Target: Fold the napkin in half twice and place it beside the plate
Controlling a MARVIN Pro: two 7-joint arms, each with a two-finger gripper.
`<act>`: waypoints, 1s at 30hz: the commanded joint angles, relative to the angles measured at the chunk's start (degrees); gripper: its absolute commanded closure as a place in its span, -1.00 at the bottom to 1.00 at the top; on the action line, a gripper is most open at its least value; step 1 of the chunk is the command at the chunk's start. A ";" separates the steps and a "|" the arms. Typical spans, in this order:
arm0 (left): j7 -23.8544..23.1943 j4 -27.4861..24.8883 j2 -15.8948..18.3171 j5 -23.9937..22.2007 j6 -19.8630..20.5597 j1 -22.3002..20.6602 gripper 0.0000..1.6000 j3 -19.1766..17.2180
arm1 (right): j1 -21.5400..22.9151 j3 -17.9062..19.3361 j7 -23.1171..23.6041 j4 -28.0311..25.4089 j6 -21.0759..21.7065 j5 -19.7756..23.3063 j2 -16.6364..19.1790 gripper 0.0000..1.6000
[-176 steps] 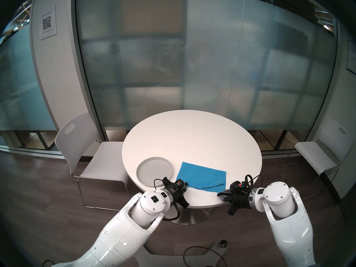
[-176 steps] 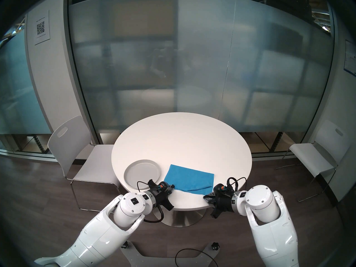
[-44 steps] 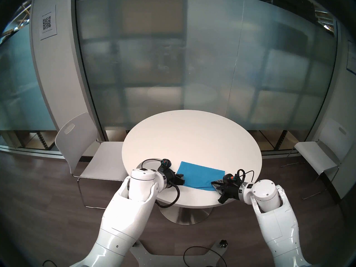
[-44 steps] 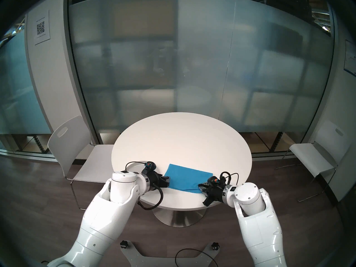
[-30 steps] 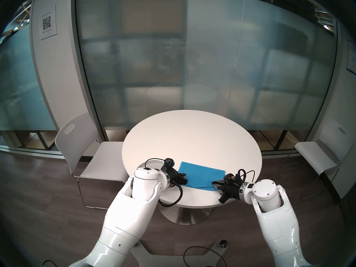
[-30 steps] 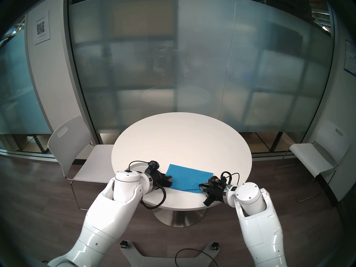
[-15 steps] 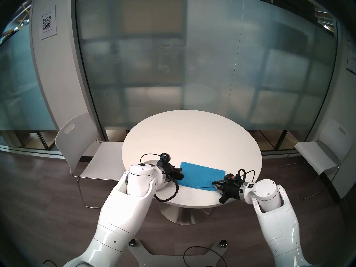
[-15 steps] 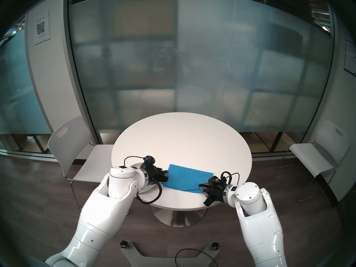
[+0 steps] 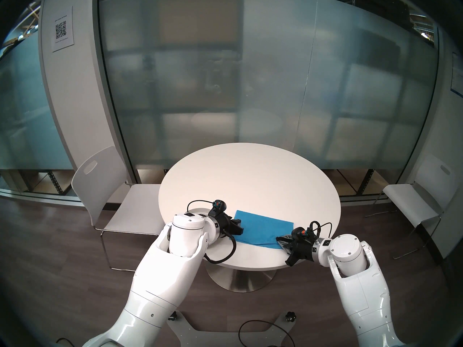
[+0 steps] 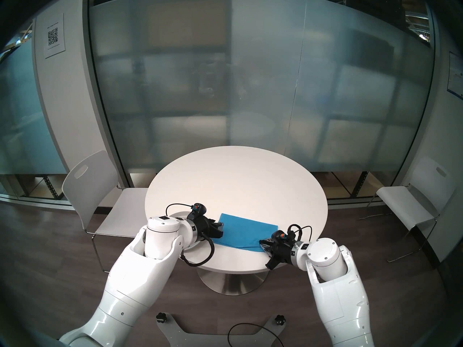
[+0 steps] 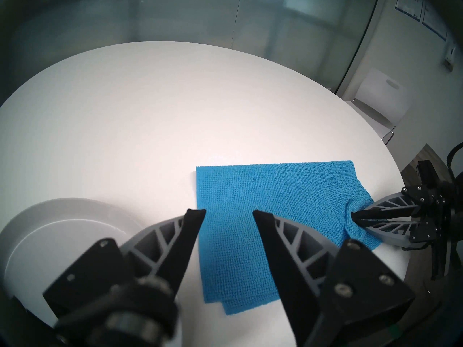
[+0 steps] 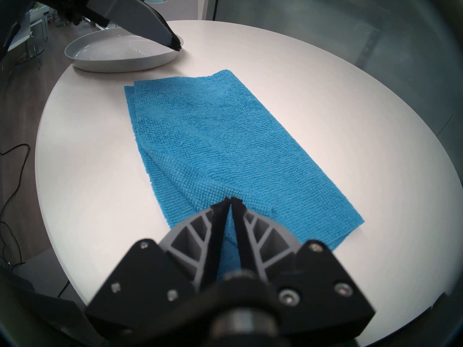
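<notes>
A: Where's the napkin (image 11: 263, 213)?
B: Mid-frame on the counter (image 11: 150, 113), folded once, plate (image 11: 62, 228) lower left. Right claw (image 12: 230, 201) pressed together, pinching its near-right corner
A: Left claw (image 11: 229, 213)?
B: Spread, empty, over the napkin's left edge
A: Tips for second fold?
B: Probably clamp both layers at the left corner, then carry one short end level across to the other, edges matched

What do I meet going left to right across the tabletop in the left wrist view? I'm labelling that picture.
plate → left gripper, open over the near-left edge of the napkin → right gripper, shut on the napkin's right end.
</notes>
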 commanded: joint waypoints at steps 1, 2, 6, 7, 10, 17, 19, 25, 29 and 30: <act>-0.18 -1.25 -0.26 -0.15 -0.07 -0.44 -0.25 0.04 | -1.59 1.03 -0.10 0.29 0.50 -0.56 1.06 0.17; -0.14 -1.25 -0.30 -0.09 -0.14 -0.34 -0.25 0.14 | -1.85 1.21 -0.05 0.14 0.47 -0.53 1.11 0.17; -0.37 -1.02 -0.26 0.02 -0.09 -0.14 -0.25 0.55 | -2.84 1.98 0.10 -0.61 0.55 -0.43 1.37 0.16; -0.51 -1.09 -0.09 0.10 0.05 -0.05 -0.25 0.79 | -3.12 2.19 0.18 -0.97 0.63 -0.38 1.42 0.16; -0.74 -1.46 0.25 0.38 0.25 0.55 -0.25 1.43 | -3.57 2.52 0.26 -1.58 0.77 -0.35 1.41 0.16; -0.66 -1.57 0.45 1.05 -0.26 1.88 -0.25 2.46 | -3.90 2.84 0.64 -2.67 0.96 -0.31 1.22 0.16; -0.54 -1.53 0.45 1.28 -0.30 1.92 -0.24 2.58 | -3.92 2.84 0.82 -2.90 1.03 -0.33 1.17 0.16; -0.60 -1.24 0.59 2.07 -0.51 1.81 -0.25 2.95 | -4.08 2.96 1.11 -3.30 0.97 -0.40 0.94 0.16; -0.62 -0.47 0.43 2.46 -0.77 1.56 -0.25 3.16 | -4.16 3.07 1.22 -3.41 0.89 -0.47 0.87 0.15; -0.63 -0.23 0.37 2.53 -0.86 1.50 -0.23 3.19 | -4.19 3.10 1.25 -3.43 0.89 -0.47 0.85 0.16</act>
